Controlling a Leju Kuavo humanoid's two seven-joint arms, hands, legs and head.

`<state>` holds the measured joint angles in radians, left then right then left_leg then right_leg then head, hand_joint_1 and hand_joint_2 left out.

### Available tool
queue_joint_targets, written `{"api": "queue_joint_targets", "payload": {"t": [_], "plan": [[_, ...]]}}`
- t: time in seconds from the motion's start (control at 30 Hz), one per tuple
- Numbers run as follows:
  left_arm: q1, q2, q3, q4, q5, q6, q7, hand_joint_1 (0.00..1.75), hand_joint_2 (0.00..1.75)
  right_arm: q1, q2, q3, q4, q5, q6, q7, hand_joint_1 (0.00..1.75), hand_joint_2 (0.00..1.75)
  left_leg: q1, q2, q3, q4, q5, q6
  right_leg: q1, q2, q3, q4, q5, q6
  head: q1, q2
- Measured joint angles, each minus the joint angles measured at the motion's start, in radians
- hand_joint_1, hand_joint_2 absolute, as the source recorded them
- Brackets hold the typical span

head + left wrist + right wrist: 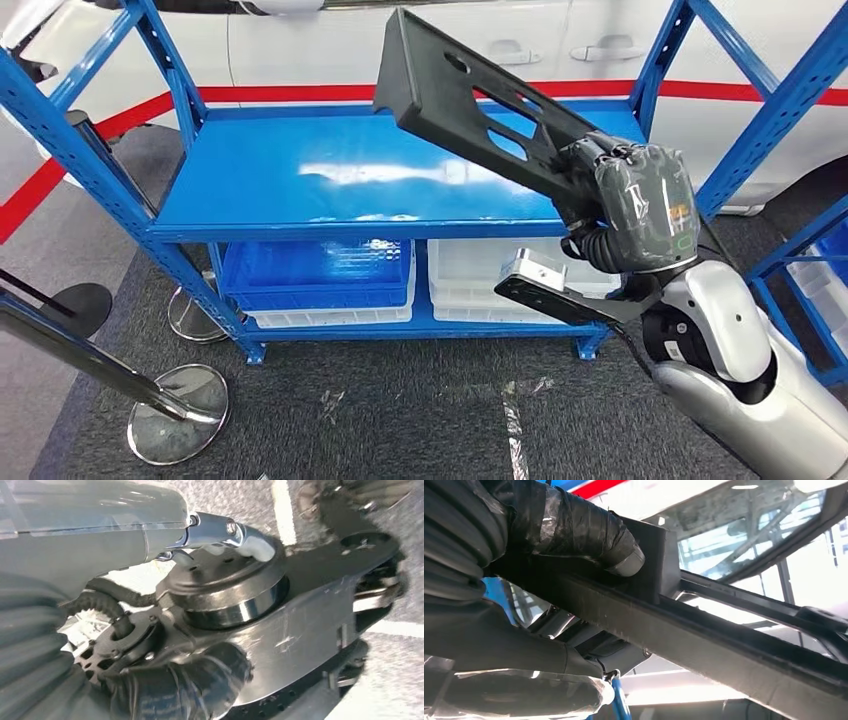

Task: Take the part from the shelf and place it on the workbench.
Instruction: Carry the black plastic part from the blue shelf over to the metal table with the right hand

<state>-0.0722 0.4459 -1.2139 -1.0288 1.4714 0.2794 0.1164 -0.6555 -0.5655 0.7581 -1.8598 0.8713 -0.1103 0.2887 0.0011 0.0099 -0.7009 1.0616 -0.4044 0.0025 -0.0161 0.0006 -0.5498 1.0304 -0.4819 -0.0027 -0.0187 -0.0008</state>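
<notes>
Head view first: one long black part is held up in the air by the right hand, whose fingers are wrapped around its near end, so that the part slants up and away over the right half of the blue shelf, clear of the top board. The part is a flat, matt black bar with raised edges, one small round hole near its far end, longer cut-outs along its middle, and a wider, box-like far end. Under the top board, on the lower board of the shelf, bins stand in two stacks side by side: a blue bin on a white one on the left and white bins on the right. Two round metal stand bases rest on the grey carpet near the left corner of the shelf, and a white car body with a red barrier belt in front of it runs behind the shelf. Left wrist view: the left hand hangs over pale floor and carpet with nothing in it, but whether its fingers are spread or curled I cannot tell. Right wrist view: the thick taped thumb presses on the black part, whose straight ribbed edge runs out from the hand, with the other fingers gripping it from the opposite side.
</notes>
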Motion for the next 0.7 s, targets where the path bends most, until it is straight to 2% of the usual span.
{"api": "queue_joint_targets", "payload": {"t": [0.03, 0.1, 0.13, 0.17, 0.2, 0.23, 0.27, 0.3, 0.33, 0.37, 0.4, 0.43, 0.47, 0.5, 0.53, 0.6, 0.63, 0.67, 0.7], "plan": [[-0.001, 0.002, -0.003, 0.0, 0.0, -0.004, 0.0, 0.0, 1.75, -0.002, 0.0, -0.001, -0.003, -0.002, 0.005, 0.001, 1.75, 1.75, 0.002, -0.001, -0.013, 0.038, -0.047, -0.006, -0.003, -0.001, -0.013, -0.002, 0.014, -0.006, -0.002, 0.0], [-0.005, 0.006, -0.01, 0.0, -0.001, -0.018, 0.002, 0.0, 1.75, -0.005, 0.0, -0.001, -0.007, -0.011, 0.014, 0.001, 1.75, 1.75, 0.006, -0.002, -0.037, 0.152, -0.152, -0.016, -0.003, -0.002, -0.044, -0.002, 0.04, -0.012, -0.007, 0.0], [-0.008, 0.01, -0.016, 0.0, -0.004, -0.03, 0.005, 0.0, 1.75, -0.007, 0.0, -0.001, -0.008, -0.016, 0.017, -0.002, 1.75, 1.75, 0.008, -0.002, -0.04, 0.205, -0.178, -0.02, -0.003, -0.001, -0.062, -0.002, 0.054, -0.012, -0.007, 0.0], [-0.012, 0.016, -0.022, 0.0, -0.01, -0.048, 0.011, 0.0, 1.75, -0.01, 0.001, 0.001, -0.008, -0.022, 0.019, -0.009, 1.75, 1.75, 0.009, -0.002, -0.033, 0.238, -0.18, -0.022, -0.004, -0.001, -0.082, -0.001, 0.068, -0.011, -0.007, 0.0], [-0.017, 0.023, -0.03, 0.0, -0.022, -0.071, 0.018, 0.0, 1.75, -0.014, 0.005, 0.004, -0.008, -0.027, 0.019, -0.02, 1.75, 1.75, 0.01, -0.002, -0.013, 0.243, -0.161, -0.024, -0.004, -0.001, -0.101, 0.0, 0.081, -0.009, -0.008, 0.0], [-0.024, 0.033, -0.039, 0.0, -0.041, -0.097, 0.027, 0.0, 1.75, -0.022, 0.012, 0.01, -0.006, -0.03, 0.018, -0.033, 1.75, 1.75, 0.011, -0.002, 0.021, 0.216, -0.134, -0.025, -0.006, -0.001, -0.119, 0.001, 0.094, -0.006, -0.008, 0.0], [-0.032, 0.048, -0.052, 0.0, -0.072, -0.127, 0.037, 0.0, 1.75, -0.036, 0.028, 0.02, -0.002, -0.033, 0.015, -0.048, 1.75, 1.75, 0.012, -0.003, 0.071, 0.161, -0.116, -0.026, -0.006, -0.001, -0.134, 0.002, 0.107, -0.003, -0.008, 0.0], [-0.044, 0.066, -0.066, 0.0, -0.112, -0.158, 0.047, 0.0, 1.75, -0.056, 0.053, 0.032, 0.008, -0.035, 0.008, -0.065, 1.75, 1.75, 0.01, -0.004, 0.127, 0.085, -0.116, -0.025, -0.006, 0.0, -0.147, 0.004, 0.119, 0.001, -0.008, 0.0], [-0.055, 0.085, -0.082, 0.0, -0.156, -0.188, 0.057, 0.0, 1.75, -0.078, 0.086, 0.047, 0.025, -0.038, -0.004, -0.084, 1.75, 1.75, 0.009, -0.006, 0.17, 0.021, -0.124, -0.02, -0.006, 0.002, -0.155, 0.004, 0.132, 0.006, -0.008, 0.0], [-0.066, 0.102, -0.096, 0.0, -0.196, -0.213, 0.067, 0.0, 1.75, -0.101, 0.122, 0.063, 0.047, -0.044, -0.019, -0.105, 1.75, 1.75, 0.007, -0.008, 0.197, -0.027, -0.136, -0.015, -0.006, 0.003, -0.16, 0.002, 0.144, 0.011, -0.01, 0.0], [-0.075, 0.116, -0.107, 0.001, -0.23, -0.232, 0.076, 0.0, 1.75, -0.122, 0.159, 0.08, 0.071, -0.052, -0.035, -0.127, 1.75, 1.75, 0.003, -0.01, 0.205, -0.05, -0.141, -0.007, -0.007, 0.004, -0.162, -0.003, 0.156, 0.017, -0.012, 0.0], [-0.081, 0.127, -0.116, 0.001, -0.255, -0.245, 0.084, 0.0, 1.75, -0.14, 0.194, 0.098, 0.098, -0.062, -0.051, -0.149, 1.75, 1.75, 0.004, -0.011, 0.197, -0.052, -0.132, 0.003, -0.006, 0.004, -0.162, -0.01, 0.167, 0.024, -0.014, 0.0], [-0.086, 0.136, -0.122, 0.0, -0.274, -0.253, 0.091, 0.0, 1.75, -0.157, 0.224, 0.115, 0.124, -0.072, -0.063, -0.169, 1.75, 1.75, 0.004, -0.011, 0.192, -0.055, -0.119, 0.009, -0.007, 0.004, -0.166, -0.01, 0.165, 0.028, -0.016, 0.0], [-0.091, 0.142, -0.127, 0.0, -0.29, -0.259, 0.098, 0.0, 1.75, -0.173, 0.253, 0.132, 0.15, -0.081, -0.072, -0.186, 1.75, 1.75, 0.005, -0.011, 0.183, -0.057, -0.105, 0.018, -0.007, 0.003, -0.174, 0.004, 0.142, 0.031, -0.016, 0.0], [-0.093, 0.147, -0.132, 0.0, -0.304, -0.264, 0.105, 0.0, 1.75, -0.19, 0.28, 0.149, 0.176, -0.09, -0.077, -0.198, 1.75, 1.75, 0.007, -0.01, 0.172, -0.059, -0.089, 0.026, -0.006, 0.002, -0.186, 0.037, 0.1, 0.031, -0.013, 0.0], [-0.092, 0.154, -0.141, 0.0, -0.323, -0.271, 0.118, 0.0, 1.75, -0.216, 0.325, 0.176, 0.217, -0.102, -0.081, -0.21, 1.75, 1.75, 0.006, -0.009, 0.142, -0.058, -0.063, 0.035, -0.005, 0.0, -0.214, 0.159, -0.01, 0.029, -0.01, 0.0], [-0.091, 0.157, -0.146, 0.0, -0.329, -0.274, 0.123, 0.0, 1.75, -0.224, 0.342, 0.187, 0.234, -0.105, -0.081, -0.211, 1.75, 1.75, 0.005, -0.009, 0.125, -0.056, -0.05, 0.037, -0.004, 0.0, -0.222, 0.223, -0.042, 0.029, -0.009, 0.0], [-0.09, 0.16, -0.148, 0.0, -0.333, -0.276, 0.128, 0.0, 1.75, -0.229, 0.355, 0.198, 0.249, -0.108, -0.081, -0.211, 1.75, 1.75, 0.003, -0.01, 0.107, -0.055, -0.037, 0.037, -0.002, 0.0, -0.221, 0.269, -0.048, 0.027, -0.009, 0.0], [-0.089, 0.163, -0.15, 0.0, -0.336, -0.278, 0.134, 0.0, 1.75, -0.231, 0.365, 0.207, 0.26, -0.11, -0.08, -0.208, 1.75, 1.75, 0.001, -0.01, 0.088, -0.052, -0.025, 0.037, 0.001, 0.0, -0.205, 0.286, -0.033, 0.024, -0.008, 0.0]]}}
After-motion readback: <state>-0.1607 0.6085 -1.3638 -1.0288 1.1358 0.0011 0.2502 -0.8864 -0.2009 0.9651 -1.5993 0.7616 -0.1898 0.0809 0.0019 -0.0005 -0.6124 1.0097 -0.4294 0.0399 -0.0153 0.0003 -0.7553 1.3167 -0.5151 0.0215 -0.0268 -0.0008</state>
